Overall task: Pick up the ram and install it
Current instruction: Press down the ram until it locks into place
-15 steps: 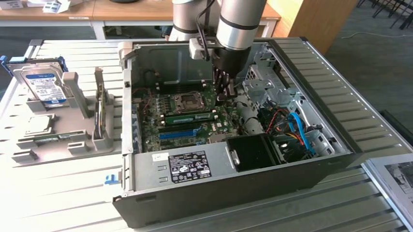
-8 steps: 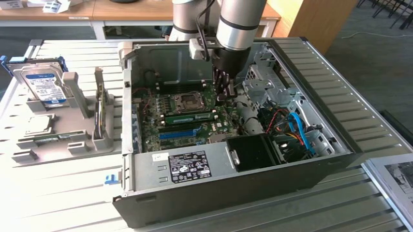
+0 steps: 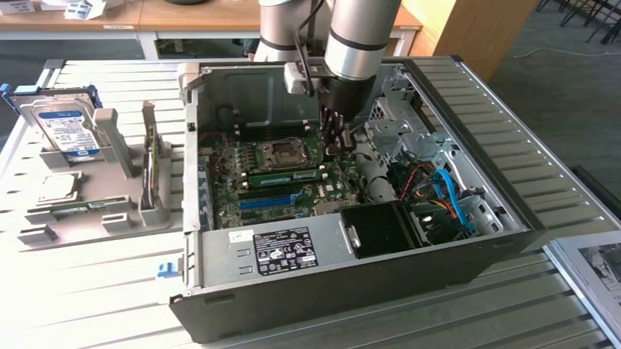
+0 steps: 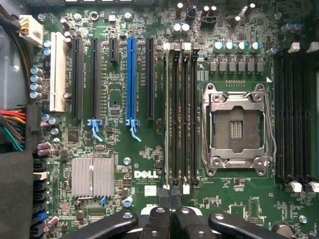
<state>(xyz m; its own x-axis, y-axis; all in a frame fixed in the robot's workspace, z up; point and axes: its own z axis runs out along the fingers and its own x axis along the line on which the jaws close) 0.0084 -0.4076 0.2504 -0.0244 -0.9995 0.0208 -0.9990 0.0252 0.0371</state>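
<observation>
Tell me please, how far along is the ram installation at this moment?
Looks done: a green ram lies along the memory slots beside the CPU socket, inside the case. In hand: nothing that I can see; the gripper is shut and hangs over one end of the slots. Left: whether the ram is pressed fully home cannot be told.

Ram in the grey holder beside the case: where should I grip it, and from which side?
Take the ram by the middle of its free top edge, coming straight down from above and pinching across its two flat faces. It stands on edge in the grey holder, whose posts appear to hem in its lower part and ends, so the top edge is probably the only open approach.
</observation>
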